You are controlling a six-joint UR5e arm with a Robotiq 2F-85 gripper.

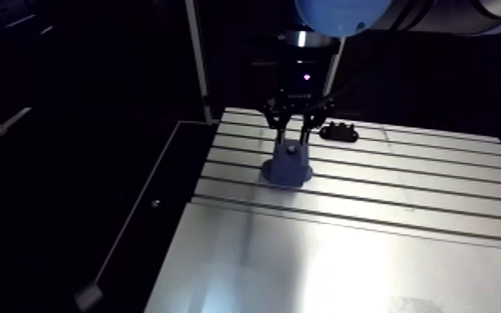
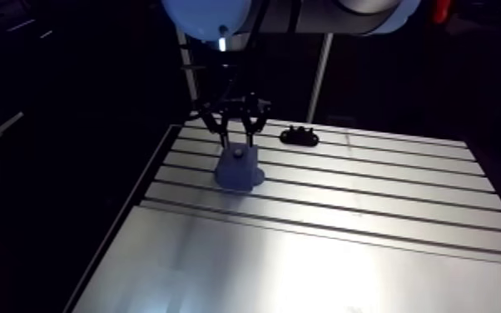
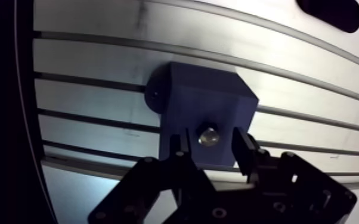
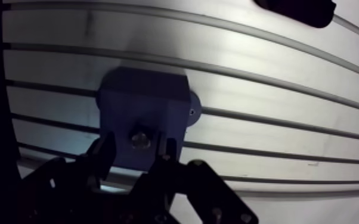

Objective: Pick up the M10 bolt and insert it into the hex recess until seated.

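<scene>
Tool [image 3: 210, 140] narrowly parted astride bolt [image 3: 209, 136] in blue block [image 3: 209, 101]; black part [image 1: 339, 131] well apart on table [image 1: 412, 171].

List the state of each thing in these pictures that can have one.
M10 bolt: in the top of the blue block, not gripped; whether fully seated, cannot tell.
Blue block: upright on the slotted table.
Gripper: open, one of its fingers on each side of the bolt.
Black part: lying on the table, apart from the block.
</scene>
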